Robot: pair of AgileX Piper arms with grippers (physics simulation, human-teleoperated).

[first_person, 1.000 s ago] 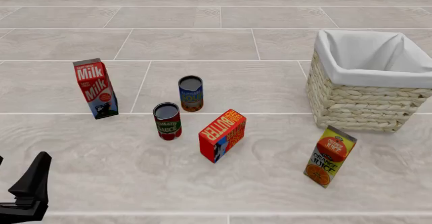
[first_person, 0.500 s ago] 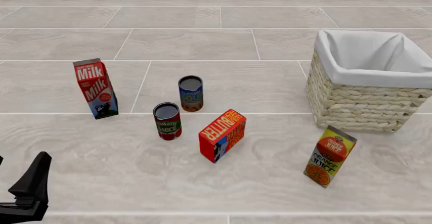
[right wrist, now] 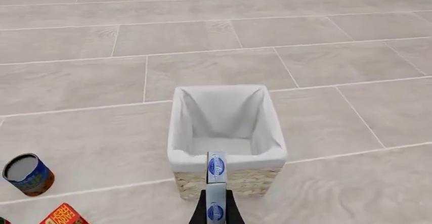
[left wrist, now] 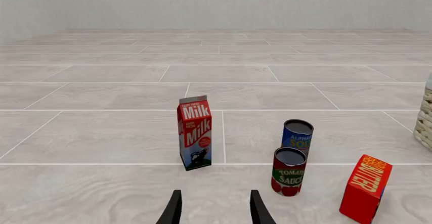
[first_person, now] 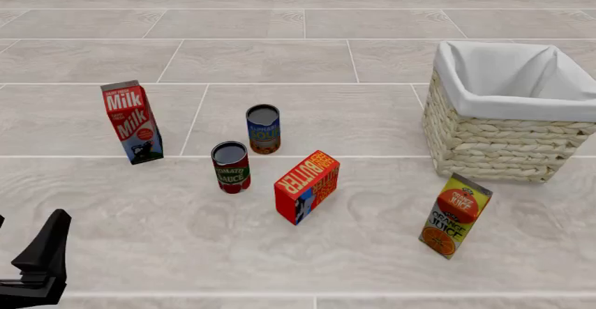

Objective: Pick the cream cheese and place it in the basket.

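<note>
Right hand (right wrist: 214,215) clenched on the cream cheese (right wrist: 216,183), box held edge-on between its fingers, above and just short of the basket (right wrist: 226,155); basket's lined opening lies directly ahead of the hand. Left hand (left wrist: 214,209) released, fingers apart, low over the table (left wrist: 101,143); milk carton (left wrist: 195,132) stands ahead of it.

left gripper (left wrist: 214,214): 2 slim matte black tapered jaws | right gripper (right wrist: 216,211): black, narrow
</note>
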